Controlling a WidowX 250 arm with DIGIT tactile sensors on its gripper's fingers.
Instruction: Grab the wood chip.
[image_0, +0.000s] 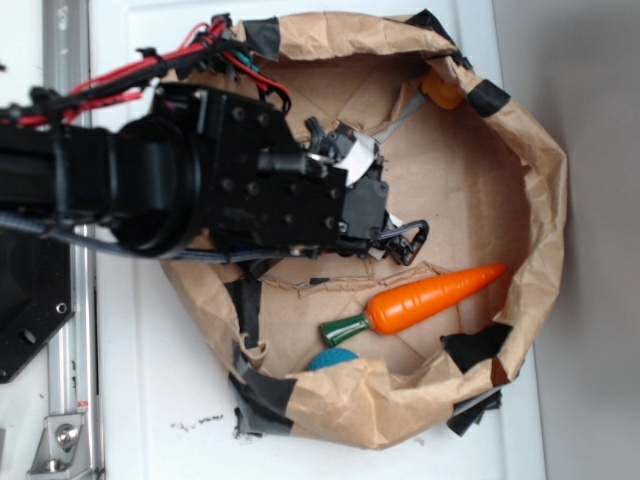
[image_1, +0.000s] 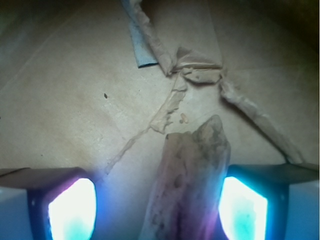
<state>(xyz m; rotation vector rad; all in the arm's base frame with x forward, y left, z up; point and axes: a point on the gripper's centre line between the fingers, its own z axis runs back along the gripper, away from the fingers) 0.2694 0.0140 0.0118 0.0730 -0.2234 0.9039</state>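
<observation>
**Wood chip between the pads, nearer the right one**

Seen through the wrist camera: wood chip (image_1: 192, 180) lying on the brown paper floor (image_1: 75, 90), straight ahead of the tool (image_1: 160, 205) and partly inside its gap. Long axis running roughly away from the camera, tilted a little to the right at the far end, so nearly square to the closing line of the 2 pads. Ragged far tip poking out beyond the pad line, near end passing out of the bottom of the view.

Tool spread wide, gripping nothing. Left pad (image_1: 72, 207) well apart from the chip, with bare paper between; right pad (image_1: 242, 207) just beside the chip's right edge, whether touching or not too close to call. Off-centre, then: chip sitting toward the right side of the gap.

Torn paper strips (image_1: 170, 102) lying just past the chip's tip, clear of the pads.

From the exterior camera: arm (image_0: 200, 185) reaching into the paper-lined basket (image_0: 545, 200) standing on the white counter (image_0: 590, 420), chip itself hidden beneath the wrist. Orange carrot (image_0: 435, 298) well off to the side, out of the way.

Judgement: likely enough just to close from here, though a slight shift toward the right would centre the grip and lessen the chance of the chip being nudged sideways.
</observation>
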